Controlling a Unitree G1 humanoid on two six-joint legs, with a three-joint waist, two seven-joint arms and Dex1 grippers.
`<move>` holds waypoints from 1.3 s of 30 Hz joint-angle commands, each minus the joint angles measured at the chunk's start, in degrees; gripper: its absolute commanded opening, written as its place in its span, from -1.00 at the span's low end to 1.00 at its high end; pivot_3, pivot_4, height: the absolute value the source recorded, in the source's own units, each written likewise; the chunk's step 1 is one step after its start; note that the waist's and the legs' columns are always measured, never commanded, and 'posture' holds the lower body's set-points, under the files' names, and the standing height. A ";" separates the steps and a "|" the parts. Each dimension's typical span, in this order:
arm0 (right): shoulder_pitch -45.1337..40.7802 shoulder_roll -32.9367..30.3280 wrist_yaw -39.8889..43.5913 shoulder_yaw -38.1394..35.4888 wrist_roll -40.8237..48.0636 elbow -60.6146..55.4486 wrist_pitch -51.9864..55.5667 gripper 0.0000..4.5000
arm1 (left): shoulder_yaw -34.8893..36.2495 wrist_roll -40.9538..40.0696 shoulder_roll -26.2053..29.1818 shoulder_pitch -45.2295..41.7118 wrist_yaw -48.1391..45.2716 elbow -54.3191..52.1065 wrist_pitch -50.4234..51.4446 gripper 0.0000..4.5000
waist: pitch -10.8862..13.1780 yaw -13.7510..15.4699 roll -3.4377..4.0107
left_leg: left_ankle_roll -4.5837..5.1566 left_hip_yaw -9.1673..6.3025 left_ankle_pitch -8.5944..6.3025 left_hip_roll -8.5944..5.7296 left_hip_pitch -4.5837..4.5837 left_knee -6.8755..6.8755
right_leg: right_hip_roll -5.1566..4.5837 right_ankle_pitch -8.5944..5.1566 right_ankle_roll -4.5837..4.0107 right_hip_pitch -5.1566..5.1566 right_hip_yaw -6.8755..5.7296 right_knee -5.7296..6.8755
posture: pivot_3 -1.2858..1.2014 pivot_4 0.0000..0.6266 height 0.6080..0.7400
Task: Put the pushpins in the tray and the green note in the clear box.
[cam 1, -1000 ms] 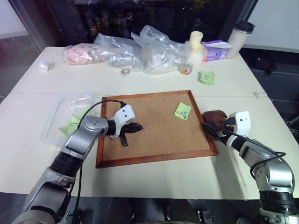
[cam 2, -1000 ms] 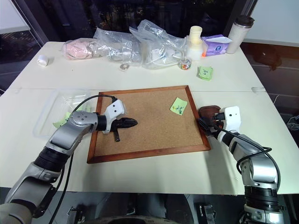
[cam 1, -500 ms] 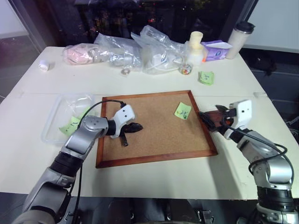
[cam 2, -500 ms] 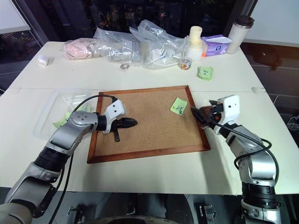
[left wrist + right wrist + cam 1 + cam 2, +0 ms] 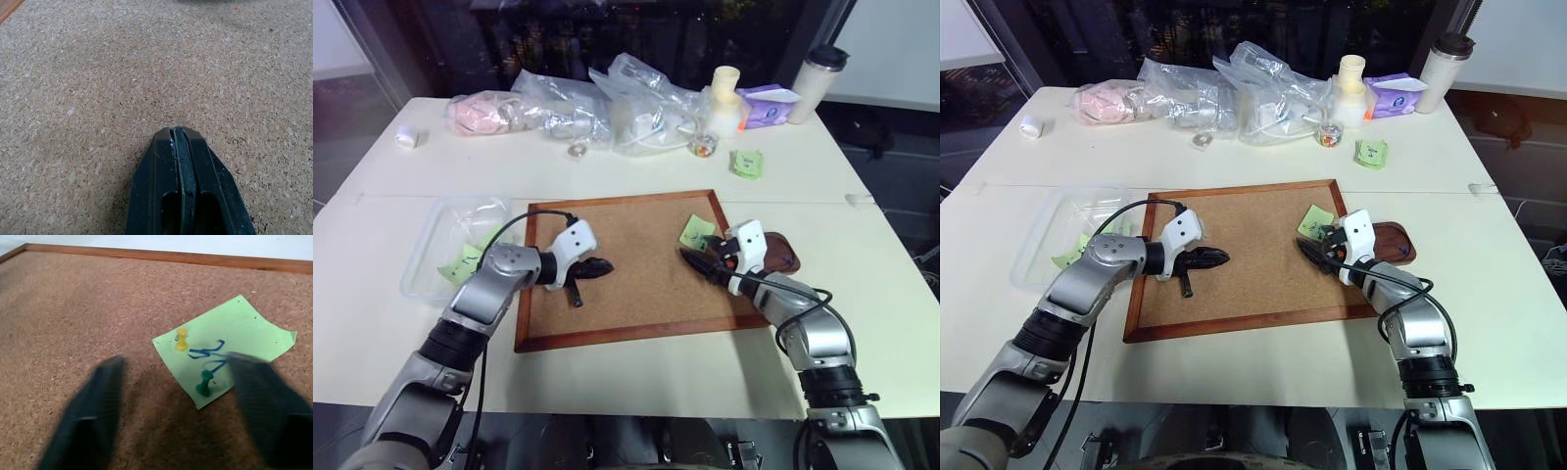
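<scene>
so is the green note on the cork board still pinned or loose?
Pinned. The green note lies on the cork board with a yellow pushpin and a green pushpin stuck through it.

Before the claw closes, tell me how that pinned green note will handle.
Likely floppy and light: the green note is thin paper, one corner already curling. Probably it won't slide free, since a yellow pushpin and a green pushpin hold it to the cork board; tugging may tear it.
</scene>
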 commanded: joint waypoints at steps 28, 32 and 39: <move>1.21 -0.39 -7.42 -12.41 5.11 -12.83 2.13 -0.98 | -3.39 3.89 1.67 1.52 -1.38 2.80 1.29 -1.00 | 0.00 -0.11 0.01 | 0.00 0.01 0.00 0.03 0.01 -0.02 | 0.02 0.00 0.00 0.00 0.01 -0.01 | 0.03 -0.52 0.95; 4.48 -2.50 -9.76 -15.02 3.16 -11.26 2.51 -0.98 | -3.32 3.96 1.55 1.55 -1.18 2.84 1.15 -1.00 | -0.01 -0.04 0.00 | 0.00 0.01 0.00 0.02 0.01 -0.02 | 0.01 0.00 0.00 0.01 0.01 -0.02 | 0.03 -0.52 0.95; 8.02 -3.55 -9.58 -15.69 2.49 -9.68 2.30 -0.98 | -3.60 4.17 1.03 0.99 -1.39 3.66 0.66 -1.00 | -0.04 -0.13 0.05 | 0.00 0.03 0.00 0.02 0.21 -0.04 | 0.02 0.00 0.00 0.17 0.04 -0.02 | 0.03 -0.52 0.95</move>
